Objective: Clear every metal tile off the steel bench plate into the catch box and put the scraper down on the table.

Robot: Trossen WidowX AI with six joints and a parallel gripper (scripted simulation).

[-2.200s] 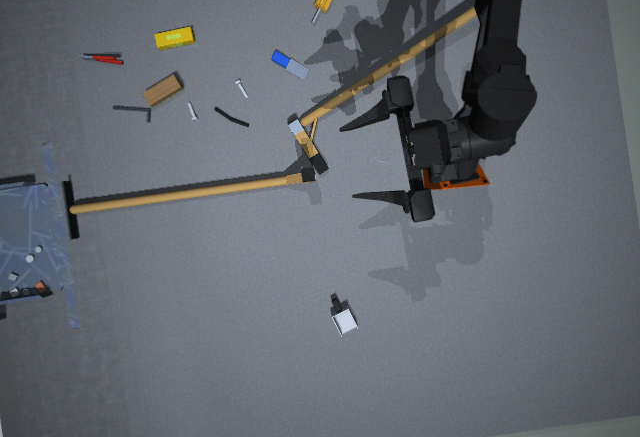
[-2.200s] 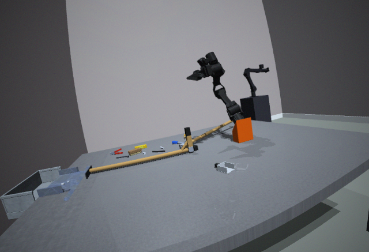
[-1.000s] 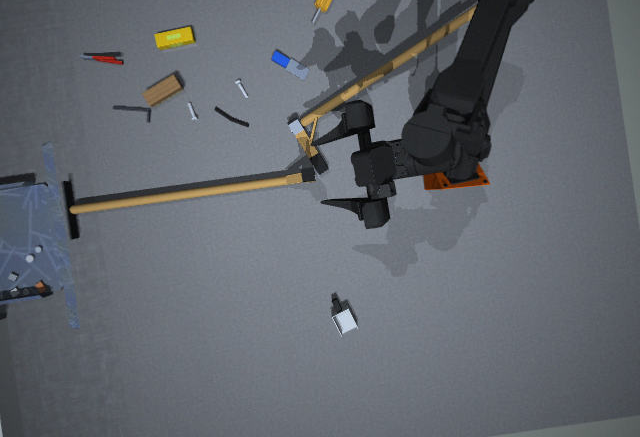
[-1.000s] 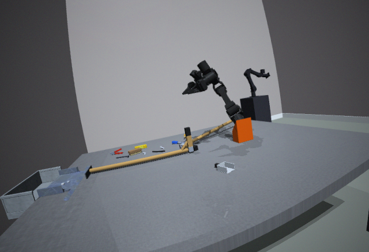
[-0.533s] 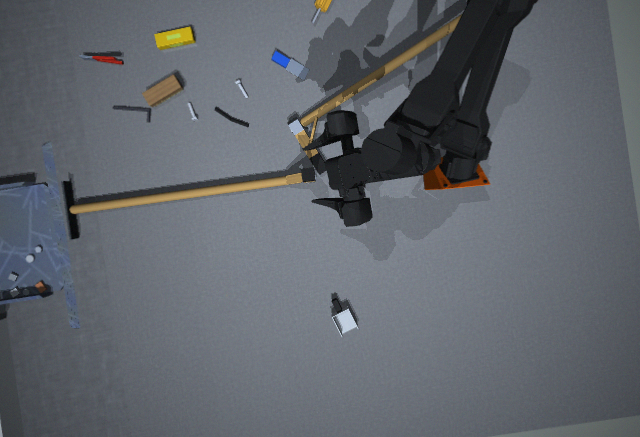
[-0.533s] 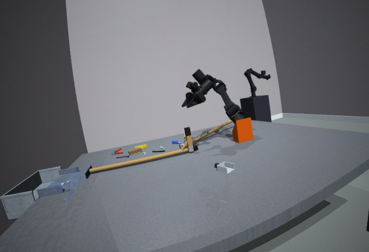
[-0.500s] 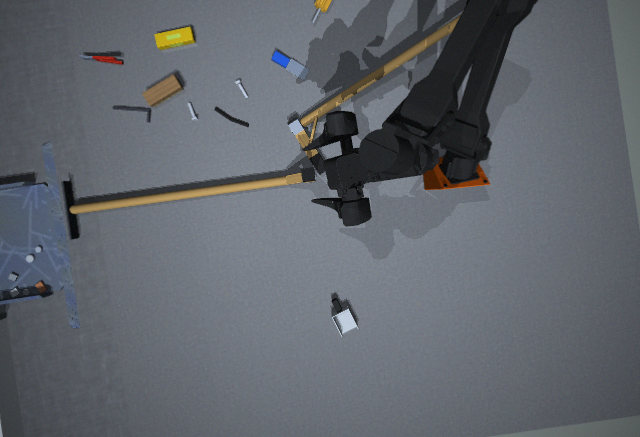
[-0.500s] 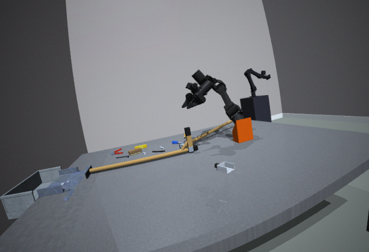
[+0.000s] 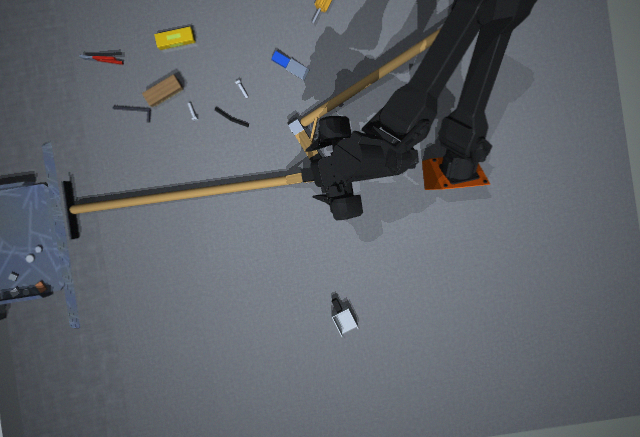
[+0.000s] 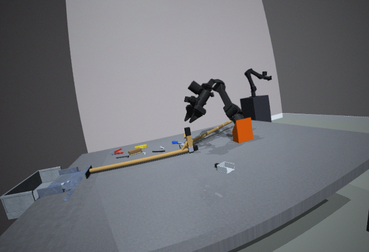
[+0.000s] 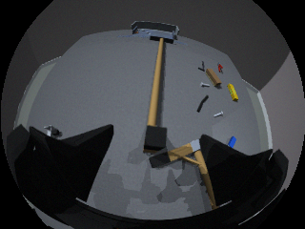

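The long scraper (image 9: 180, 193) (image 10: 136, 160) (image 11: 154, 90) lies on the table, a wooden pole with a black blade (image 9: 71, 210) at the edge of the steel bench plate (image 9: 25, 215) (image 10: 53, 187). Several small metal tiles (image 9: 29, 258) lie on the plate near the catch box (image 10: 18, 195) (image 11: 154, 27). The scraper's black upright grip (image 10: 187, 131) (image 11: 154, 137) stands at the pole's near end. My gripper (image 9: 316, 174) (image 10: 190, 119) (image 11: 159, 135) is open and empty. It points down and hangs a little above that grip, with one finger on each side.
A second wooden bar (image 9: 372, 78) runs from the grip back under my arm. A yellow block (image 9: 174, 38), red pliers (image 9: 105, 57), a wooden block (image 9: 162, 89), a blue-grey block (image 9: 289, 62), a screwdriver (image 9: 323, 0) and bolts lie behind the pole. A small white box (image 9: 343, 318) (image 10: 225, 166) lies in front.
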